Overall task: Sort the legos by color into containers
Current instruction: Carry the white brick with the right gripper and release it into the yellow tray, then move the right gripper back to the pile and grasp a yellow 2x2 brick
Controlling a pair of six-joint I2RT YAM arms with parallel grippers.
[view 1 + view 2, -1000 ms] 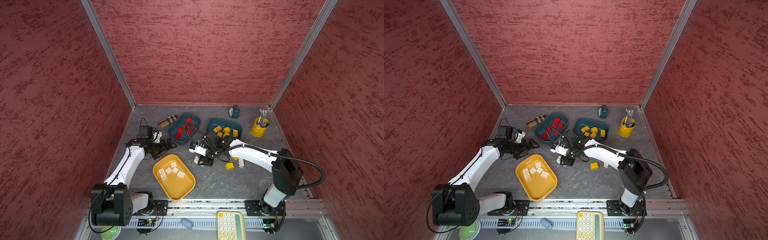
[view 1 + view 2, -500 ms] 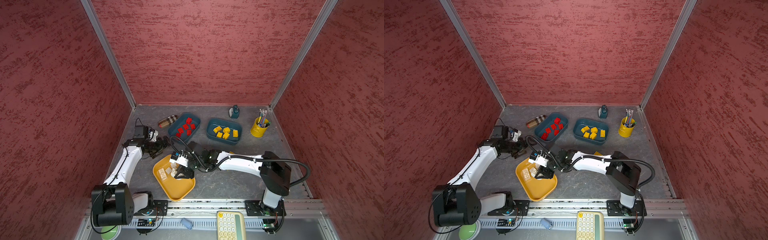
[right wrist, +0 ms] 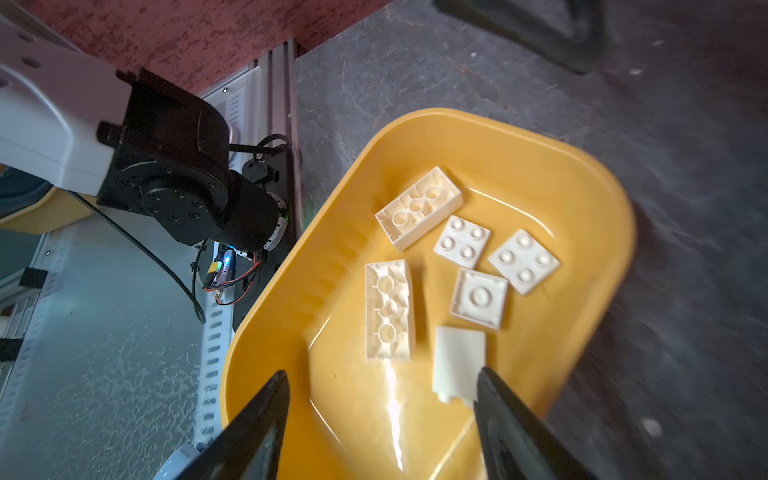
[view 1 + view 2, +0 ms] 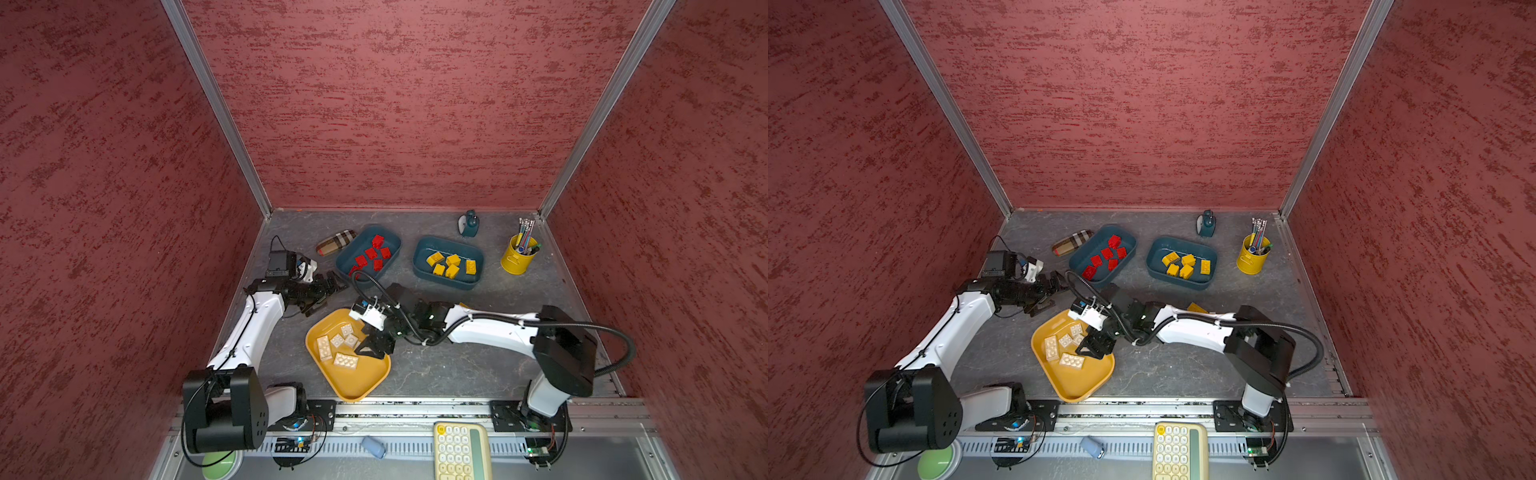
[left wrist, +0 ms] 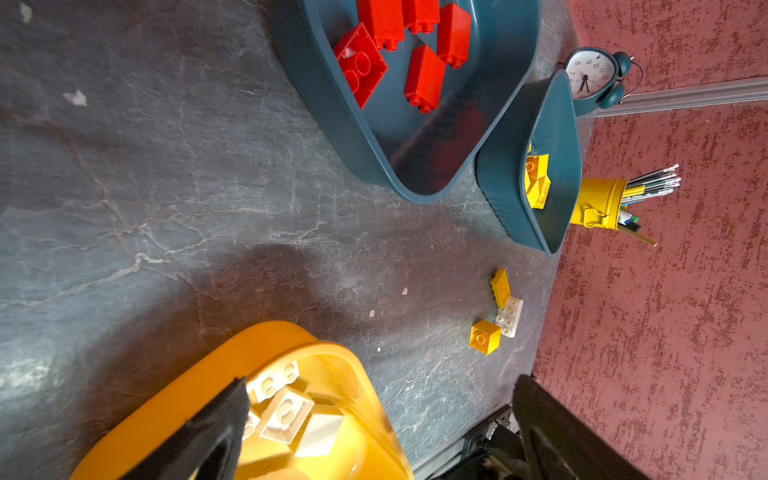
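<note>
White arm links (image 4: 254,328), black joint housings (image 4: 561,357), looping black cables (image 4: 631,351); black tapered fingers (image 3: 253,432)

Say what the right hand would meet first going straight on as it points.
Likely the bare floor of the yellow tray: the open right hand points down into it, a white brick lying close beside one finger. Depth is hard to judge.

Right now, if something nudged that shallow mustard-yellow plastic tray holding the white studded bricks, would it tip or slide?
Probably slide: the shallow mustard-yellow plastic tray is wide, low and flat on the grey tabletop. It looks thin and glossy, so likely light and easy to shift. The loose white studded bricks inside would probably rattle, not spill.
</note>
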